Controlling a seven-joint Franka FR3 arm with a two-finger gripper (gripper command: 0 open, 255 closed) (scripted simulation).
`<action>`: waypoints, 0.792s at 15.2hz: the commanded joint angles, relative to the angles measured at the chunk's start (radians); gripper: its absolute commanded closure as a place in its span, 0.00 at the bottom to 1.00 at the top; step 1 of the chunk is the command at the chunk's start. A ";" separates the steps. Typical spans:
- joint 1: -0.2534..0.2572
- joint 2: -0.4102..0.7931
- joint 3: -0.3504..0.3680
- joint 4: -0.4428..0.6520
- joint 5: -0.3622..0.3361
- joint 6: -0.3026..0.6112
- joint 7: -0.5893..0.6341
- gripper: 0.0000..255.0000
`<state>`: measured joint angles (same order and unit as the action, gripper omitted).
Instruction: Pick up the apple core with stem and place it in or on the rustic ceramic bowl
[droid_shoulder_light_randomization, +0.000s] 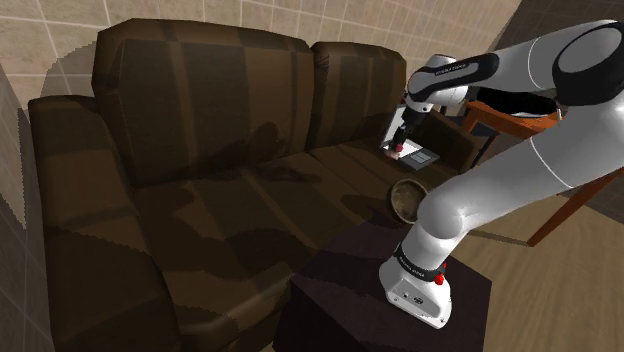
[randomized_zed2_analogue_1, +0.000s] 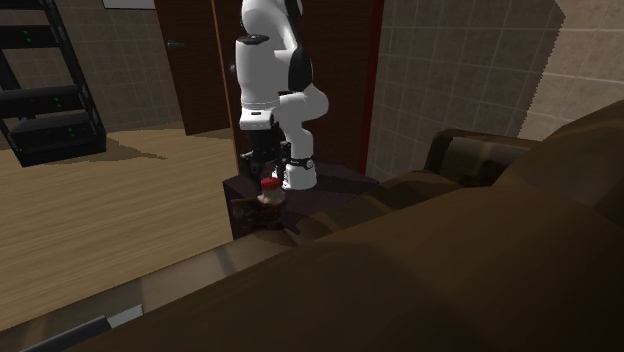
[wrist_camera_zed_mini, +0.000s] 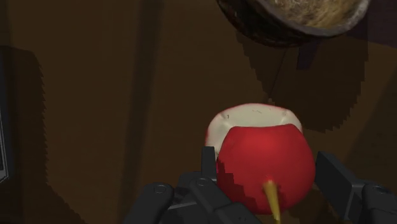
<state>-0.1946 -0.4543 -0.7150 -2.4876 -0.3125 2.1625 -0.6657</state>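
Observation:
The apple core (wrist_camera_zed_mini: 261, 159) is red with a bitten pale end and a yellow stem. My gripper (wrist_camera_zed_mini: 267, 184) is shut on it, one black finger (wrist_camera_zed_mini: 208, 167) on each side. In the shoulder view the gripper (droid_shoulder_light_randomization: 400, 138) hangs above the sofa seat with the red core (droid_shoulder_light_randomization: 398, 149) at its tip. The brown rough-glazed bowl (droid_shoulder_light_randomization: 408, 198) lies on the seat nearer the stand, apart from the core. The wrist view has the bowl (wrist_camera_zed_mini: 299, 19) ahead of the held core. In the second exterior view the core (randomized_zed2_analogue_1: 270, 187) hangs just above the bowl (randomized_zed2_analogue_1: 248, 212).
A dark brown sofa (droid_shoulder_light_randomization: 200, 180) covers most of the scene. An open laptop lies on its seat under the gripper. A wooden chair (droid_shoulder_light_randomization: 510, 110) stands behind the arm, the dark stand (droid_shoulder_light_randomization: 340, 290) in front. A black rack stands at the far side.

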 joint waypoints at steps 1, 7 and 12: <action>-0.051 -0.080 0.011 -0.046 -0.048 -0.030 -0.004 1.00; -0.210 -0.293 0.019 -0.155 -0.153 -0.132 -0.065 1.00; -0.249 -0.314 -0.011 -0.211 -0.192 -0.097 -0.086 1.00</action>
<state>-0.4415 -0.7712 -0.7198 -2.6862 -0.4985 2.0501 -0.7524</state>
